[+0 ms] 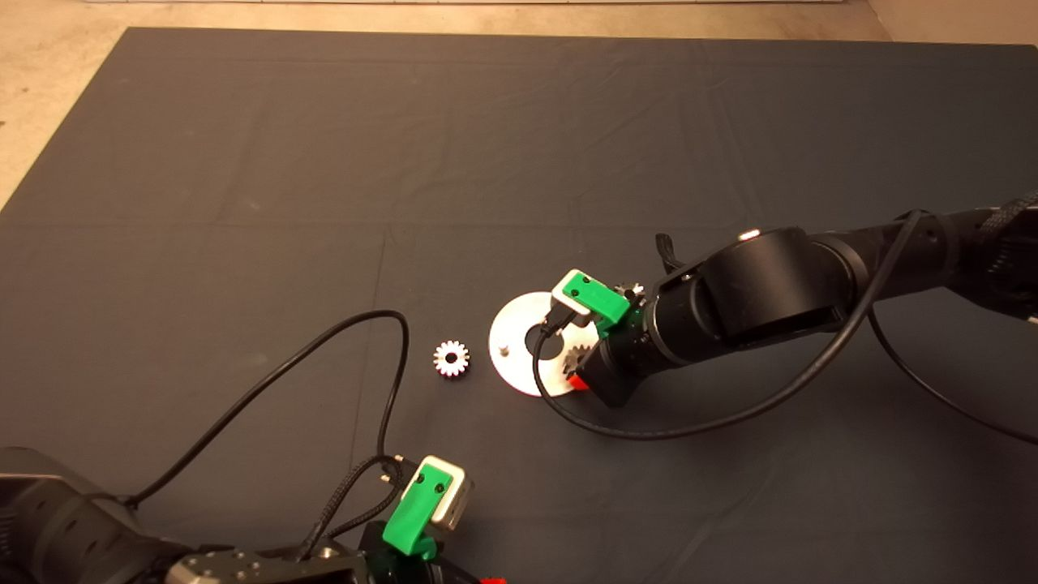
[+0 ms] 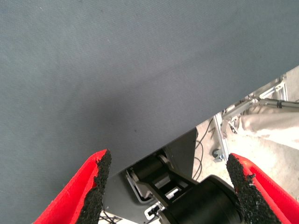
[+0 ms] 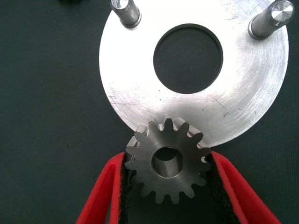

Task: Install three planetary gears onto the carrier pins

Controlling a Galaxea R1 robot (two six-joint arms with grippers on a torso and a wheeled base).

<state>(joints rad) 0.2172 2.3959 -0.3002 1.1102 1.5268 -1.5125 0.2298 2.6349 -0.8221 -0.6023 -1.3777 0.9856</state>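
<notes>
- Dark mat (image 1: 243, 162) on the table; disc (image 1: 515, 353) sits near its middle.
- Right gripper (image 3: 169, 186) clamped on a gear (image 3: 167, 164) at the disc rim, bore up, likely lining up with a pin; two pins (image 3: 125, 11) bare.
- Spare gear (image 1: 451, 358) lies flat just beside the disc, easy to grab.
- Left gripper (image 2: 168, 186) parked at the mat's near edge, fingers apart, empty.

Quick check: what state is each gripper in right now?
Left gripper: open, empty, parked at the mat's near edge.
Right gripper: shut on a planetary gear at the carrier disc rim.
</notes>
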